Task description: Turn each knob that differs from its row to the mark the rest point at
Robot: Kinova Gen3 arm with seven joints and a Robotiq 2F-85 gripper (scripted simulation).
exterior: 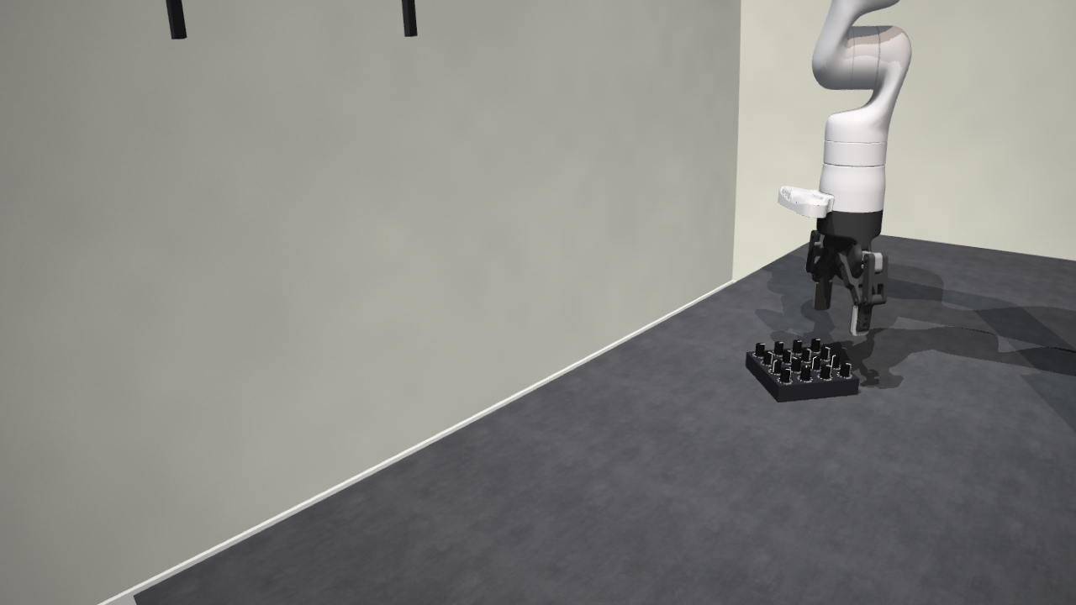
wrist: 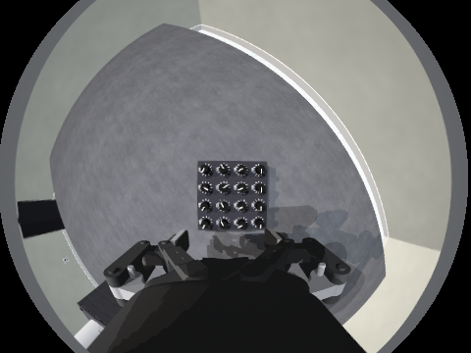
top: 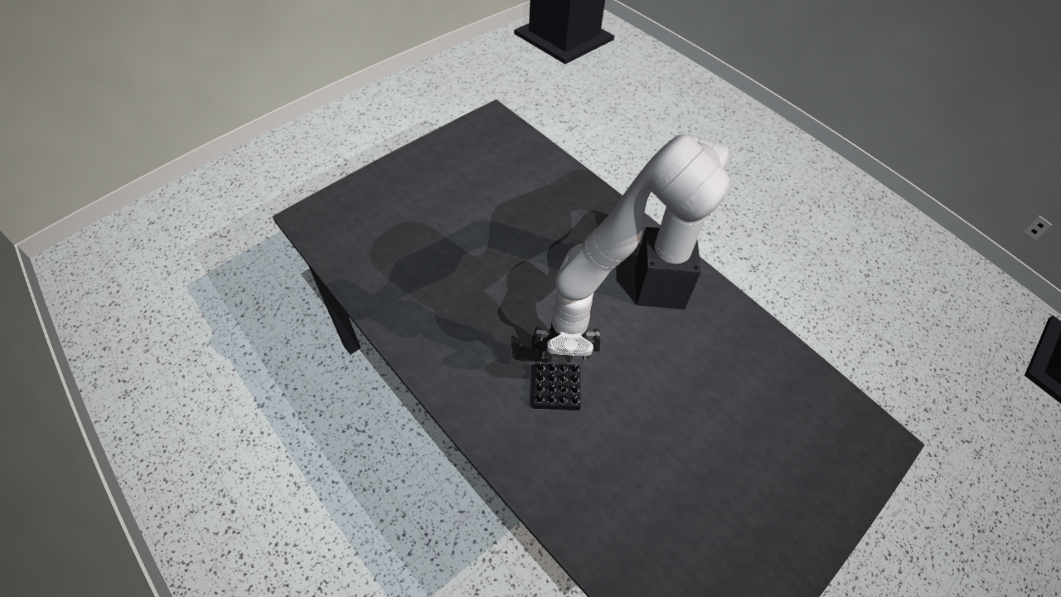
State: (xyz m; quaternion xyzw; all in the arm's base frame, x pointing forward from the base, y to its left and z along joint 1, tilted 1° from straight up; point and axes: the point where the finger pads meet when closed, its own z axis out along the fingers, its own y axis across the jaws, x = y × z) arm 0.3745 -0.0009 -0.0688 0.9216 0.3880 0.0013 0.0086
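A: Starting nearest the wrist camera, what are you seeing?

B: You're looking past the gripper [wrist: 226, 255], its fingers [exterior: 862, 309] spread fully apart and holding nothing. It's hanging above the table [top: 742, 445], just beside one edge of the knob box [wrist: 234, 196], not over it.

A: How is the box going to handle?

B: I'm judging it rigid and light, so you're risking a skid on its feet if you push sideways. The knobs [exterior: 786, 374] are small, hard and packed close; you're best pinching one across its sides from straight above.

A: What is each view giving you?

B: Only the wrist view is showing all sixteen knob tops square-on, and the white lines are small but readable. Only the exterior view is showing the gripper's height above the box. Farthest, the top view is placing the arm's pedestal [top: 652, 293] well apart from it.
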